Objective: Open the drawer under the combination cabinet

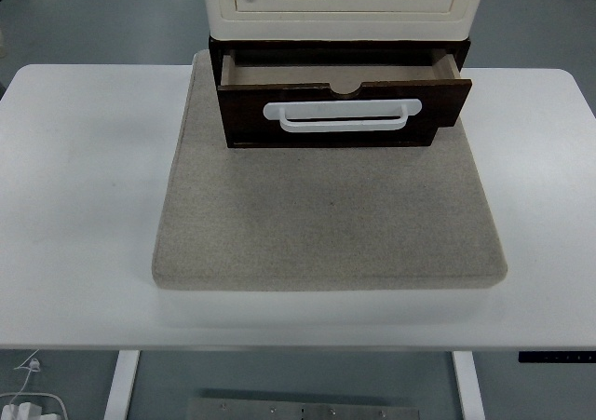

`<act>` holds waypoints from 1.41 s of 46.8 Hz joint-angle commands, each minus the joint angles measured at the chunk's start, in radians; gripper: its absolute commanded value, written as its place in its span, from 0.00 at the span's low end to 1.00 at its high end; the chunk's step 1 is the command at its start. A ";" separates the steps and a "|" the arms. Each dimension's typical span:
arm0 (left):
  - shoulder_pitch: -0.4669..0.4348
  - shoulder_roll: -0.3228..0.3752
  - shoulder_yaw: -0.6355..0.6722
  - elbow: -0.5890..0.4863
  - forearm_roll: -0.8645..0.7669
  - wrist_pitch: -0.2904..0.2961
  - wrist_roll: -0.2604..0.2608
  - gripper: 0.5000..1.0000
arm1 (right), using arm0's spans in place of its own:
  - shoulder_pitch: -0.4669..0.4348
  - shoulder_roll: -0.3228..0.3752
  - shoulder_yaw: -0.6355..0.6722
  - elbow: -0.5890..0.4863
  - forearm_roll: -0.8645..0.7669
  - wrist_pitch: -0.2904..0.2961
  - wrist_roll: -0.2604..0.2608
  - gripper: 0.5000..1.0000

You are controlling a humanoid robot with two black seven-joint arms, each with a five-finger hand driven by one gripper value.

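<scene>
One drawer (pixel 343 113) stands pulled out beneath the cream cabinet (pixel 343 1).

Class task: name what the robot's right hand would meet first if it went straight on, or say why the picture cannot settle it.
It cannot be settled: neither hand is in view. The drawer stands pulled out.

The flat white table top (pixel 84 206) carries a speckled beige-grey fabric mat (pixel 326 224). At 12 o'clock on the mat stands a glossy cream cabinet (pixel 340 6) on a dark brown wooden drawer (pixel 340 113). The drawer has a white plastic bar handle (pixel 341 115) and a pale brown inside.
</scene>
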 commanded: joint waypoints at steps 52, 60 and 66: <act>0.199 -0.106 0.029 0.155 -0.105 -0.376 -0.139 1.00 | -0.017 0.000 0.000 0.000 0.008 0.002 0.001 0.86; 0.199 -0.136 0.025 0.157 -0.108 -0.375 -0.151 1.00 | -0.018 0.000 0.002 0.000 0.010 0.002 0.001 0.86; 0.201 -0.143 0.022 0.157 -0.109 -0.375 -0.174 1.00 | -0.018 0.000 0.002 0.000 0.010 0.002 0.001 0.86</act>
